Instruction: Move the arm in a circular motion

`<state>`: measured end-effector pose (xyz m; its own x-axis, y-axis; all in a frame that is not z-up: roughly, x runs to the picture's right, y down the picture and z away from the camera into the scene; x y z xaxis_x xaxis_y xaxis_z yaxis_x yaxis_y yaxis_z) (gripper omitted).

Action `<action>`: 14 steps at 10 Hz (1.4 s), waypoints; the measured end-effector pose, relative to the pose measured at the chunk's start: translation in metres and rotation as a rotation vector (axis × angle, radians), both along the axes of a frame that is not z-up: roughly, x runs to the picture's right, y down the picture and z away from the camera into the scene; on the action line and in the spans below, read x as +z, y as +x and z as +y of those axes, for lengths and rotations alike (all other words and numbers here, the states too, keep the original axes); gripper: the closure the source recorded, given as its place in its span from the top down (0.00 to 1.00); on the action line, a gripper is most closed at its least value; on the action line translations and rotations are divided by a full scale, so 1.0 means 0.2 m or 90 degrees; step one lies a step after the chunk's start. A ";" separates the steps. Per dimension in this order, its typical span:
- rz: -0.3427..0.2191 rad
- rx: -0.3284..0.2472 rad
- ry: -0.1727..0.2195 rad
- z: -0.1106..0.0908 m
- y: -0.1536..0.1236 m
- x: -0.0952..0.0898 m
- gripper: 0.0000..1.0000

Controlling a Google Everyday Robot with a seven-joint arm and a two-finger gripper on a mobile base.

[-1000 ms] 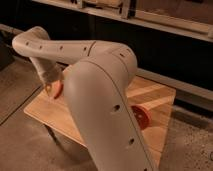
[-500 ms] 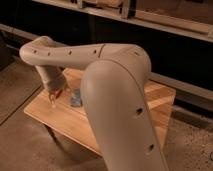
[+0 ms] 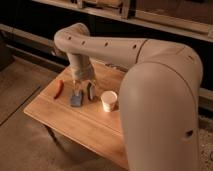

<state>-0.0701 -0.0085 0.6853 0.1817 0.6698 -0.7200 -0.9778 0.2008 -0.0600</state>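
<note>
In the camera view, we see the arm [image 3: 115,47] come out from its big elbow in the foreground, run across the picture and bend down over the desk [image 3: 75,125]. The hand [image 3: 81,85] hangs at the end of the wrist, well above the wood. It is part open, and we see nothing held in it.

Below the hand lies a small blue-grey object [image 3: 76,99]. A dark object [image 3: 91,90] sits just beside the hand on the elbow side, and a white cup [image 3: 108,101] stands a little farther that way. A red object [image 3: 59,88] lies near the hand on the opposite side.

We judge the arm stiff, heavy and bulky, so a circle would sweep wide. The task needs no hold on anything. The cup looks light and easy to tip, so we would keep the hand above it.
</note>
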 end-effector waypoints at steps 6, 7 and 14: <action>-0.033 -0.127 -0.012 -0.02 -0.51 0.12 0.65; -0.050 -0.162 -0.019 0.03 -0.64 0.12 0.65; -0.134 -0.243 0.016 0.22 -0.77 -0.16 0.65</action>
<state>-0.2245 0.0364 0.6541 0.5612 0.5427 -0.6250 -0.7999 0.5495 -0.2412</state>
